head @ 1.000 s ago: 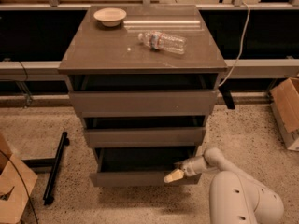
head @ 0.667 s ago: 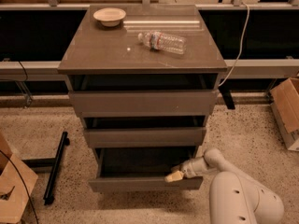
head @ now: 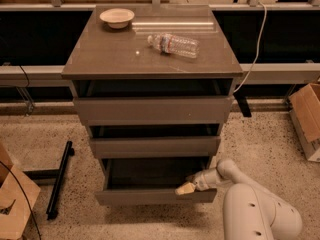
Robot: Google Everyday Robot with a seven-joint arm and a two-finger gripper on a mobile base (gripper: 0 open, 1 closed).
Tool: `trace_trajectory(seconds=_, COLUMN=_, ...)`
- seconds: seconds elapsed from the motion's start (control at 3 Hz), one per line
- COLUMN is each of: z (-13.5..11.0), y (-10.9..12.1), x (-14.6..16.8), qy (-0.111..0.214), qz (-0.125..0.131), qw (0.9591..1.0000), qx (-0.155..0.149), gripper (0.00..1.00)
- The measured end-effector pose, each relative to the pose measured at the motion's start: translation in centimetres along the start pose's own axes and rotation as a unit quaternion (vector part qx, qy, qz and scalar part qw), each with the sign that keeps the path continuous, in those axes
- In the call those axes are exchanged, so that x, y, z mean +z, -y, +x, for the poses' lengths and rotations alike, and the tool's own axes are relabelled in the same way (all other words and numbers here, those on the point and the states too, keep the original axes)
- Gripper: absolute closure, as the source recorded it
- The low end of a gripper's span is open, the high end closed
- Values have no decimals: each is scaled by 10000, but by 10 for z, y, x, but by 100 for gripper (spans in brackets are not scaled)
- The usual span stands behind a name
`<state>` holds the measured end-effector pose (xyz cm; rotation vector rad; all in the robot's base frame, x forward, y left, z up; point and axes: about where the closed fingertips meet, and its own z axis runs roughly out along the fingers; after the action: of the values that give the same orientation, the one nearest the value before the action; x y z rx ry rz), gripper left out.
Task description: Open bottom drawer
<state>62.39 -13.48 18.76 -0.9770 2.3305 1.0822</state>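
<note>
The bottom drawer (head: 150, 196) is the lowest grey-brown front of the cabinet (head: 150, 54). It stands pulled out toward me, its dark inner box (head: 150, 173) showing above the front. My gripper (head: 185, 188) reaches in from the right on a white arm (head: 250, 209), its pale tip at the top edge of the drawer front near its right end. The middle drawer (head: 154, 146) and top drawer (head: 152, 110) above it also stand slightly out.
A bowl (head: 117, 17) and a lying plastic bottle (head: 173, 44) sit on the cabinet top. Cardboard boxes stand at the left (head: 12, 196) and right (head: 307, 119). A black bar (head: 59, 179) lies on the speckled floor left of the cabinet.
The bottom drawer has slid further out toward me, showing more of its dark inside. My gripper has barely moved and is still at its front edge.
</note>
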Motion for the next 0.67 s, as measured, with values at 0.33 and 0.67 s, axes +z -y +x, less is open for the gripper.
trace_trajectory(seconds=0.33, z=12, y=-6, x=2, qy=-273, qz=41, qw=9996, qx=23, gripper=0)
trace_trajectory(seconds=0.67, z=48, y=-17, x=-14, qy=-679, qz=273, qw=9965, qx=395, gripper=0)
